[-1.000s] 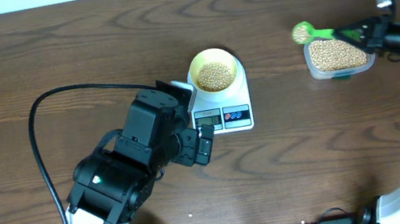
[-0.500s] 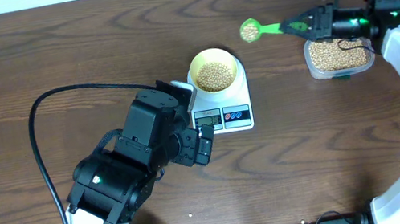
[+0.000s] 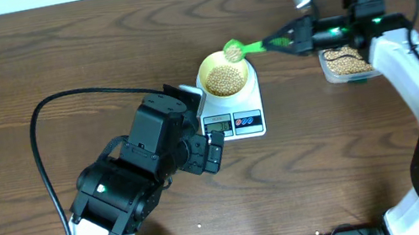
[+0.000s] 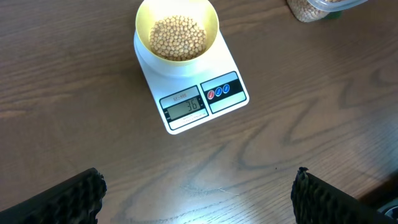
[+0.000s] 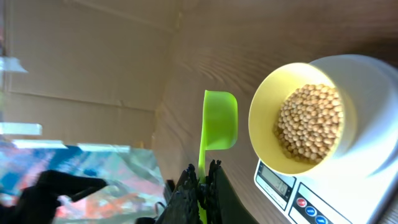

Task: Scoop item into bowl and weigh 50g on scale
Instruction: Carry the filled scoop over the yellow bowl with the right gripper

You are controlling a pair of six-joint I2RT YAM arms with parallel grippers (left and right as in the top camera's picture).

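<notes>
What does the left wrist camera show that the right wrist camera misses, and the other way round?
Only the left wrist view: readable digits on the display, seemingly 36, an edge of the clear tub, and the left pincer, open and empty. Only the right wrist view: the green spoon clamped in the right pincer, its scoop near the rim of the yellow bowl; its load is hidden. Both: that bowl holding beans, sitting on the white scale.

R tool [image 5: 201,172] clamped, R arm [image 3: 408,71] extended; L tool [image 4: 198,186] spread wide.
</notes>
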